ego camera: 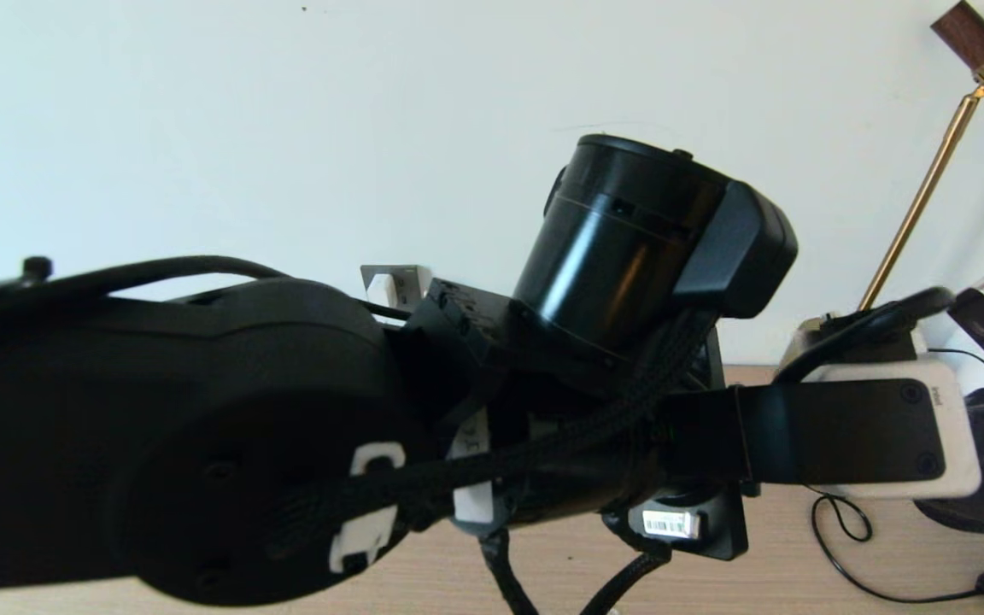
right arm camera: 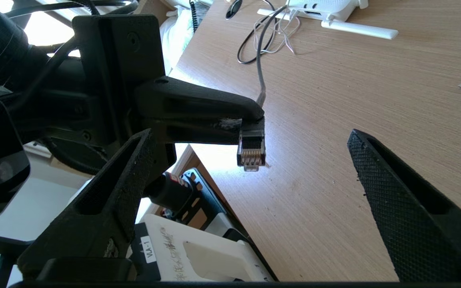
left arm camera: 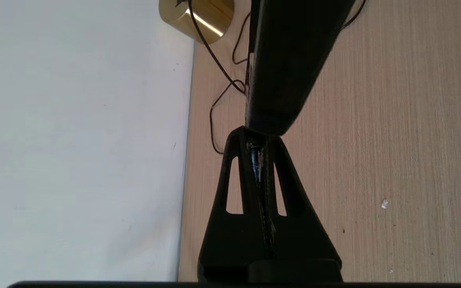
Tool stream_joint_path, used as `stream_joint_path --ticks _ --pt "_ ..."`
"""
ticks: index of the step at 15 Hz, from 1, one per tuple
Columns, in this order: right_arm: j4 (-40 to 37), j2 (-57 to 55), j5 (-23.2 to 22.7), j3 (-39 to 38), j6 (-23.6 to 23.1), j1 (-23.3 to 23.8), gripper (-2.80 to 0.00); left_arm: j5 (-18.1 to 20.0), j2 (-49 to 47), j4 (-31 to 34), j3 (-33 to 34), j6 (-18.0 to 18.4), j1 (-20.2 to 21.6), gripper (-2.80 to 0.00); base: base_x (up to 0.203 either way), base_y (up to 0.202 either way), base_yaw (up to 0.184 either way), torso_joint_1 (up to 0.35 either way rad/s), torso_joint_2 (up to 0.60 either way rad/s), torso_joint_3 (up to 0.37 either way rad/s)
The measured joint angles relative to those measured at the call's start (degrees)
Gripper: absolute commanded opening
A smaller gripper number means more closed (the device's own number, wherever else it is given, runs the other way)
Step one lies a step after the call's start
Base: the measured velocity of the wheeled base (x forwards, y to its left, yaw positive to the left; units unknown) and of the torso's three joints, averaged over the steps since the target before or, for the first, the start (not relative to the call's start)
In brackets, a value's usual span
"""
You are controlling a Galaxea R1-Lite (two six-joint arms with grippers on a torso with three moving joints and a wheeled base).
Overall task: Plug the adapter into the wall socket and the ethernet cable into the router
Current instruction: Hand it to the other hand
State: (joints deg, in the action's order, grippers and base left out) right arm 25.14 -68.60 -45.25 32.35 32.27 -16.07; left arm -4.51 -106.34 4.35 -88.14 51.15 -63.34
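The left gripper [right arm camera: 250, 120] is pinching the ethernet cable [right arm camera: 259, 80] just behind its plug [right arm camera: 251, 150], fingers closed tight and holding it above the tabletop [right arm camera: 334, 120], while the right gripper [right arm camera: 250, 208] is waiting with fingers spread wide around the plug. The handover should go best if the right fingers [right arm camera: 406, 208] close squarely on the plug body, its contacts now pointing away from the router [right arm camera: 322, 10]. Only the right wrist view is showing the plug and the router; the head view is mostly blocked by the arms.

Ethernet cable [right arm camera: 251, 150] plug-down; router [right arm camera: 326, 10] apparently beyond.
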Motion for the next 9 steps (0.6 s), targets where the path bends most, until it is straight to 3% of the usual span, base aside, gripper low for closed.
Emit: stream_joint_path --ticks 2,3,9 --pt "0.0 0.0 0.0 0.0 0.0 0.0 0.0 -0.1 -0.1 -0.1 0.0 0.0 -0.1 -2.8 0.0 0.0 0.0 0.0 0.0 0.0" --pt "0.1 0.0 0.0 0.0 0.0 0.0 -2.8 -0.1 -0.1 -0.1 0.0 0.0 -0.2 -2.8 0.0 0.0 0.0 0.0 0.0 0.0" --pt "0.0 -0.2 0.0 -0.3 0.0 -0.7 -2.8 -0.1 -0.5 -0.3 -0.1 0.0 -0.6 -2.8 0.0 0.0 0.0 0.0 0.0 0.0"
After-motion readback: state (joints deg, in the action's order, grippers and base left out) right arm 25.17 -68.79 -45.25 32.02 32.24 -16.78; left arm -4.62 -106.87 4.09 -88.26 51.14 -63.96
